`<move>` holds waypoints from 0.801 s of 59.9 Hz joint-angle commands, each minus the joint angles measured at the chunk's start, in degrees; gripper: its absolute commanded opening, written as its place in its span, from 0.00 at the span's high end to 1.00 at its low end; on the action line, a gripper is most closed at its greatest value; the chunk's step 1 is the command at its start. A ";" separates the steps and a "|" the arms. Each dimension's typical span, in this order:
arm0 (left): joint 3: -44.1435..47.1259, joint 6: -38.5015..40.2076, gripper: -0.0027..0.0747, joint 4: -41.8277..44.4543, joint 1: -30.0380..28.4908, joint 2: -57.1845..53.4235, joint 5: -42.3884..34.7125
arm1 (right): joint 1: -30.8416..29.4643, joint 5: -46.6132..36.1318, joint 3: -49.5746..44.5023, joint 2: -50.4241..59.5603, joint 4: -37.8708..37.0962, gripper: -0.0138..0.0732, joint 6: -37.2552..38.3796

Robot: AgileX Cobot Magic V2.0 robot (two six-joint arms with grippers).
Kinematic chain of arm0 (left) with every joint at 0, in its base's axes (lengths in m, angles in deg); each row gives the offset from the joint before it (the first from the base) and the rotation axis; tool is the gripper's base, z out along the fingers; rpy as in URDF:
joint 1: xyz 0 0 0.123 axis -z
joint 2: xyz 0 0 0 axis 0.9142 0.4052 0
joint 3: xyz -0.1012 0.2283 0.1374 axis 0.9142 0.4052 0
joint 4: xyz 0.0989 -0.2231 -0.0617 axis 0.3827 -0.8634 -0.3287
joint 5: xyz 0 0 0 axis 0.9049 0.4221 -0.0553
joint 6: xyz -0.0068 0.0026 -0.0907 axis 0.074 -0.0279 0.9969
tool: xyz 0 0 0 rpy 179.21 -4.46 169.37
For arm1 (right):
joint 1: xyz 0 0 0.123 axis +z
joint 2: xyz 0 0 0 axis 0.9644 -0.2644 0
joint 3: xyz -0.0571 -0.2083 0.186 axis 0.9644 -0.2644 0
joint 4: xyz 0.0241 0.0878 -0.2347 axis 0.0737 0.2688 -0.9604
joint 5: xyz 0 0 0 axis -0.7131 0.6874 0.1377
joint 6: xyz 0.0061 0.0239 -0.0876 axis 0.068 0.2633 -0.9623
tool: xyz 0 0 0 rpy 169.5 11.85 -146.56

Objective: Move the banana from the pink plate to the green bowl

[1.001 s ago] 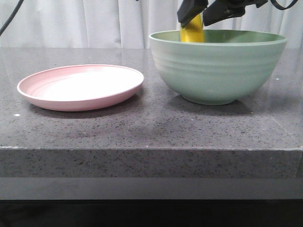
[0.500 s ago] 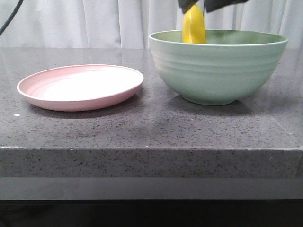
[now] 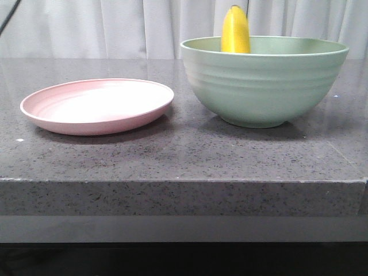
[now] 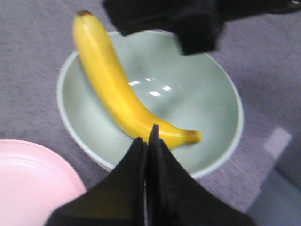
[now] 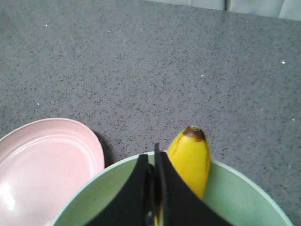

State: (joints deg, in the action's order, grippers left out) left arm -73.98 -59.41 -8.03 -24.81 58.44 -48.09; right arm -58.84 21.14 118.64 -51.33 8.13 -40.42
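The smooth, curved, bright yellow banana [image 3: 236, 30] lies inside the deep, ridged, pale mint-green bowl [image 3: 264, 86], leaning lengthwise against the inner wall, its dark tip raised past the rim and its other end low near the bottom. The shallow pale pink plate [image 3: 98, 106] sits beside the bowl. Above, the left gripper [image 4: 147, 141] and right gripper [image 5: 153, 162] each have their fingers pressed together on nothing.

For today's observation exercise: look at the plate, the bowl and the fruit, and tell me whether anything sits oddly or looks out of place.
Only the banana stands out: it is inside the green bowl but not lying flat, leaning against the wall with its tip poking above the rim. The pink plate sits level, and nothing looks spilled or damaged.
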 commanded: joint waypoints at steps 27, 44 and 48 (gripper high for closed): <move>10.06 -0.31 0.99 0.84 -32.65 -18.33 -8.66 | -13.90 -9.21 -15.94 24.55 0.28 0.98 -5.47; 33.35 -0.31 0.99 0.84 -33.03 -40.03 -17.80 | -9.68 -13.07 -29.89 39.42 0.58 0.98 -5.47; 37.65 -0.31 0.99 0.84 -33.03 -45.51 -17.80 | -8.60 -13.35 -33.50 43.52 0.64 0.98 -5.47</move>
State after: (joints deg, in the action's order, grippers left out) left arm -39.14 -59.63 -6.95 -57.73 18.67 -60.16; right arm -68.43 12.60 87.05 -12.20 7.90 -45.28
